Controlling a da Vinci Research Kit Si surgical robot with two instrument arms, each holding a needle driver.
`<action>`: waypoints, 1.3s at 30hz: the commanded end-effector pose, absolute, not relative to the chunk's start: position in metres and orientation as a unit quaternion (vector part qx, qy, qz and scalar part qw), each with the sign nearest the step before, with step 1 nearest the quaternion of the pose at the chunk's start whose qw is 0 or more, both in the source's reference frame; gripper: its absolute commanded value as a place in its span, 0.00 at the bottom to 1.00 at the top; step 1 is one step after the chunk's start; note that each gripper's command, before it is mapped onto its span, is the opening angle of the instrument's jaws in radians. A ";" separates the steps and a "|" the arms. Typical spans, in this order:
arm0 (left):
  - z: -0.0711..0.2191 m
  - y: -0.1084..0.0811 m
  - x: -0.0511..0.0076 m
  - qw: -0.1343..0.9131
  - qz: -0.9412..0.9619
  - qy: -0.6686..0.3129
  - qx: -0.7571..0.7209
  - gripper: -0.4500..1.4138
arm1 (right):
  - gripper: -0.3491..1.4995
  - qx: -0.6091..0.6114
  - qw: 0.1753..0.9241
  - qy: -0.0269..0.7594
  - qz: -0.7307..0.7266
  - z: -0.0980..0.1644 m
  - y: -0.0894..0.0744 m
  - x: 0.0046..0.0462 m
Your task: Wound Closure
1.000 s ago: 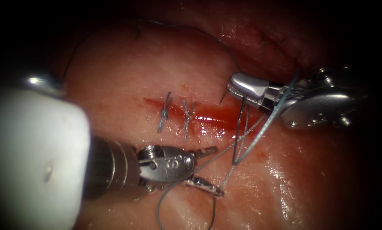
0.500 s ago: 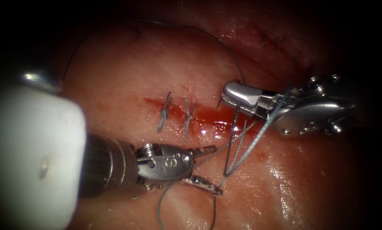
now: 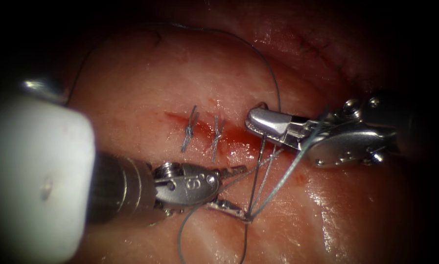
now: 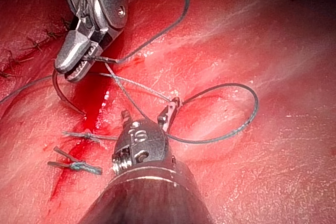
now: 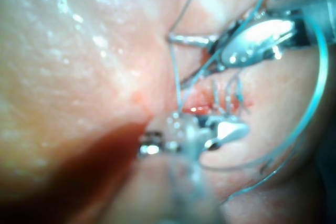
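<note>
The cut runs across the tissue, wet with red fluid, with two tied stitches on its left part. My right tool lies over the cut's right end, jaws shut on the dark curved needle. The needle arcs from the right tool down toward the cut; I cannot tell whether its point is in the tissue. Below the cut, my left tool stands with jaws wide open, holding nothing. Thread runs from the right tool to the left tool's lower jaw tip.
A long strand of thread arcs over the tissue above the cut. Another loop lies on the tissue beside the left tool. The left arm's thick shaft comes in from the left. An older sutured line lies beyond the right tool.
The right tool has moved left and slightly down with the needle, onto the cut's right end. The thread strands below it have drawn together at the left tool's lower jaw tip.
</note>
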State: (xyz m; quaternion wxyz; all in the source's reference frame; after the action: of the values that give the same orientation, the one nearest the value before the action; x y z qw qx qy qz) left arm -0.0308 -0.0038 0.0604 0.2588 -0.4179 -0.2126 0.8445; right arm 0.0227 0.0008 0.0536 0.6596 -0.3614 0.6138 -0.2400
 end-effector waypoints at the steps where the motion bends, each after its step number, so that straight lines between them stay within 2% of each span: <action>1: 0.061 -0.005 -0.0313 0.259 0.844 -0.214 -0.418 0.55 | 0.00 -0.357 0.659 0.617 -0.238 0.054 0.000 0.0235; 39: 0.063 -0.004 -0.0307 0.263 0.845 -0.215 -0.414 0.54 | 0.00 -0.305 0.654 0.680 -0.131 0.053 0.003 0.0215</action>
State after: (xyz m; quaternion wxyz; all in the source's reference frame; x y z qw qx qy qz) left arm -0.0303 -0.0034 0.0629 0.2621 -0.4139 -0.2134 0.8452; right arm 0.0209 0.0031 0.0522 0.6543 -0.3041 0.6804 -0.1283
